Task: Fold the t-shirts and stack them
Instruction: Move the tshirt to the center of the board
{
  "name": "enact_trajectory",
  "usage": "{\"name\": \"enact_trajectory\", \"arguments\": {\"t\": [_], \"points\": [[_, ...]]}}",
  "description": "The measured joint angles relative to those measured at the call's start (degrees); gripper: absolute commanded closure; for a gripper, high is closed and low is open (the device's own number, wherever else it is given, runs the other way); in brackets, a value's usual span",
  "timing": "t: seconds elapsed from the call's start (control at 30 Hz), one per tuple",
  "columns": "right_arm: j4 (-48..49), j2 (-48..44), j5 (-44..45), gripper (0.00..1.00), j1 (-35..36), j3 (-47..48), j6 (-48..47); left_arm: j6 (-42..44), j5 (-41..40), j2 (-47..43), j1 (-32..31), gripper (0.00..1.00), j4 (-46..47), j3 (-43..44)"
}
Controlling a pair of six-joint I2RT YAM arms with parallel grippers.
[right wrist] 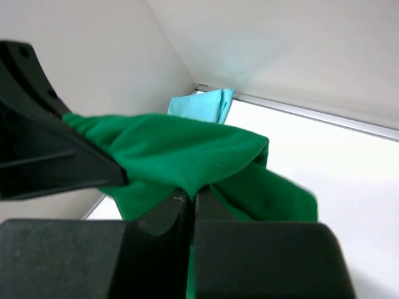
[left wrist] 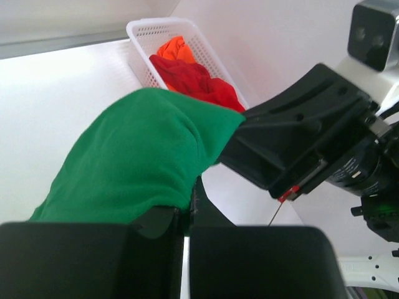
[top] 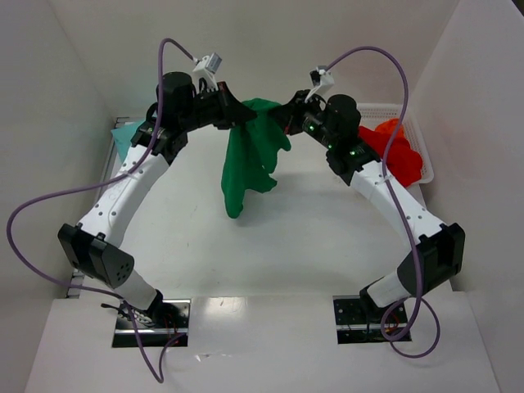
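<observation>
A dark green t-shirt [top: 250, 155] hangs in the air over the middle of the table, gathered at its top edge between both arms. My left gripper [top: 238, 115] is shut on the cloth's left end; in the left wrist view the green t-shirt [left wrist: 137, 156] bulges over the pinching left gripper [left wrist: 187, 202]. My right gripper [top: 281, 115] is shut on the same green t-shirt [right wrist: 181, 152], pinched at the right gripper [right wrist: 194, 198]. A pale teal t-shirt [top: 124, 136] lies folded at the far left. Red t-shirts [top: 397, 151] fill the basket.
A white mesh basket [top: 416, 131] stands at the far right against the wall, also seen as the basket [left wrist: 140, 47] in the left wrist view. White walls close in the table on left, back and right.
</observation>
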Motion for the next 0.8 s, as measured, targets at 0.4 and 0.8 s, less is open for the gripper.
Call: {"name": "enact_trajectory", "arguments": {"t": [0.4, 0.8], "points": [[-9.9, 0.4, 4.9, 1.00, 0.7, 11.5, -4.2, -0.9, -0.1, -7.5, 2.8, 0.32, 4.8, -15.4], [-14.3, -0.6, 8.0, 1.00, 0.7, 14.0, -5.4, 1.9, 1.2, -7.6, 1.8, 0.08, 10.7, -31.1]]}}
